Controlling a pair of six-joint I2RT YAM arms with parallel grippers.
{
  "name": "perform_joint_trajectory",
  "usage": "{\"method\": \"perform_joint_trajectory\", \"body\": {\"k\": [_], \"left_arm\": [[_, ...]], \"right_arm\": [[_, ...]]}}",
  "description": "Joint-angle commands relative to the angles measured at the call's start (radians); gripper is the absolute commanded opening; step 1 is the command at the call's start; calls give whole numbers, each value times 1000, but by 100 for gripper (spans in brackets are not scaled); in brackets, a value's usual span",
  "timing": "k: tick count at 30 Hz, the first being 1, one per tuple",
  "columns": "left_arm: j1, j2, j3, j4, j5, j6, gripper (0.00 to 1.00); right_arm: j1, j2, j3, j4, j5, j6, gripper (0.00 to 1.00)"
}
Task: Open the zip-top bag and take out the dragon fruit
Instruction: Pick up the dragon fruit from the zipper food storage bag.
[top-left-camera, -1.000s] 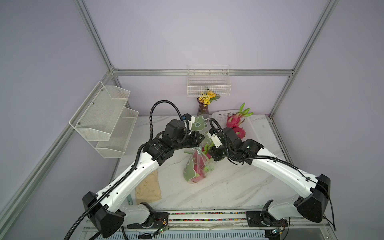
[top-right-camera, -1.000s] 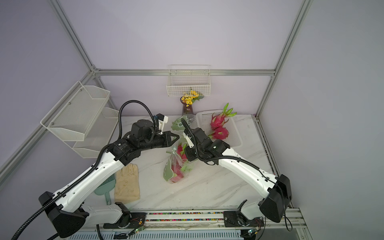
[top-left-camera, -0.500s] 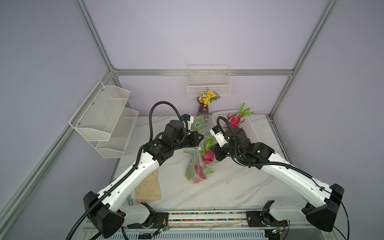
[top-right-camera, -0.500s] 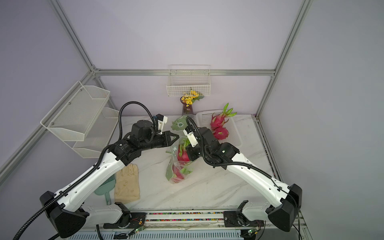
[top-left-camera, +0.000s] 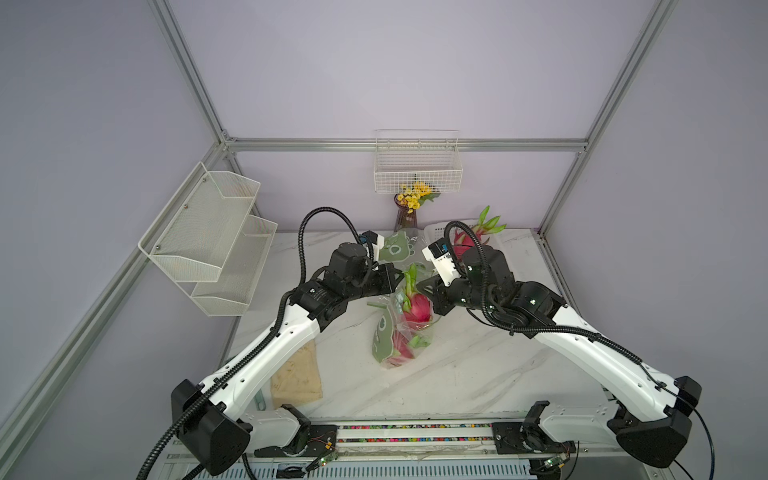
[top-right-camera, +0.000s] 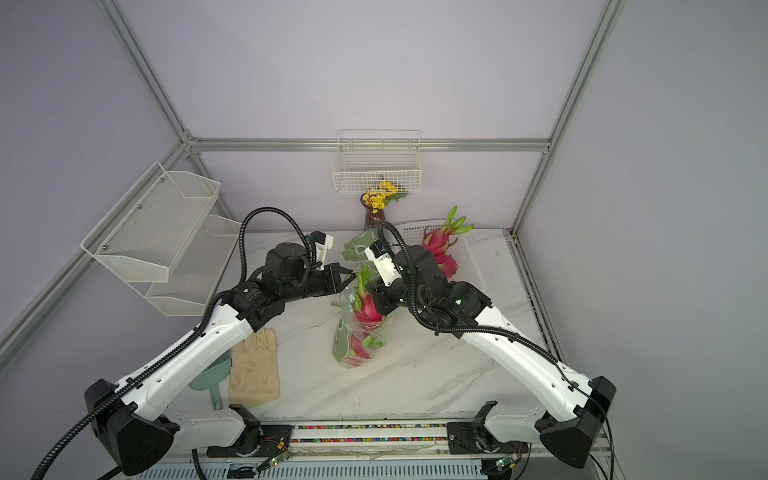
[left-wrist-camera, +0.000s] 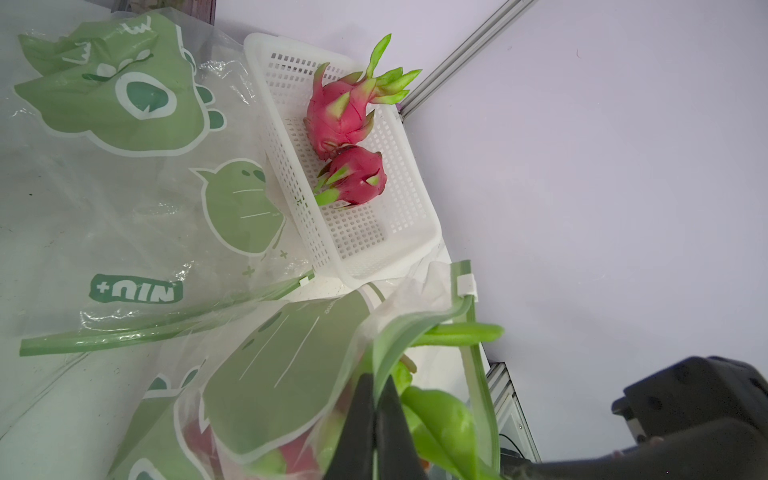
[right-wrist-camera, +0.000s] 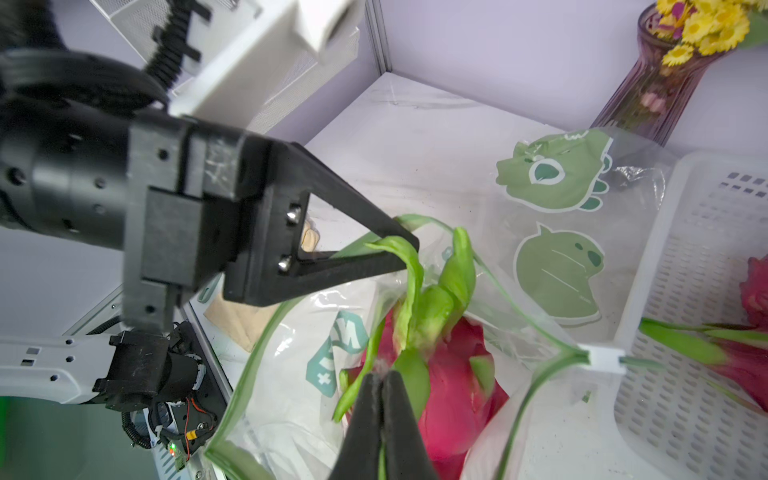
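Since the earlier frame the jaws of the right gripper (right-wrist-camera: 380, 380) are found to have been brought together, and the dragon fruit (top-left-camera: 417, 307) is found raised, so that its green spikes are now seen above the mouth of the zip-top bag (top-left-camera: 384, 336). The right jaws are seen closed on a green scale at the spiked end of that fruit. The left gripper (left-wrist-camera: 376, 386) is found closed on the rim of the bag, which is held upright near the middle of the bench (top-left-camera: 457, 374). A second fruit (top-right-camera: 357, 347) is observed low inside the bag. Two further fruits (left-wrist-camera: 338, 112) are recorded in a white basket (left-wrist-camera: 374, 232) at the far right corner of the bench, and an empty printed bag (left-wrist-camera: 145, 187) is laid flat just beside the basket.
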Motion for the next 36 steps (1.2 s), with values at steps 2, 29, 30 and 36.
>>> {"method": "perform_joint_trajectory", "body": {"k": [2, 29, 30, 36], "left_arm": [[16, -6, -9, 44, 11, -3, 0], [36, 17, -2, 49, 65, -3, 0], [35, 17, -5, 49, 66, -4, 0], [36, 19, -9, 47, 69, -6, 0]], "right_arm": [[4, -42, 65, 43, 3, -47, 0], [4, 22, 355, 128, 186, -253, 0], [3, 31, 368, 131, 200, -265, 0], [-11, 83, 431, 165, 246, -324, 0]]}}
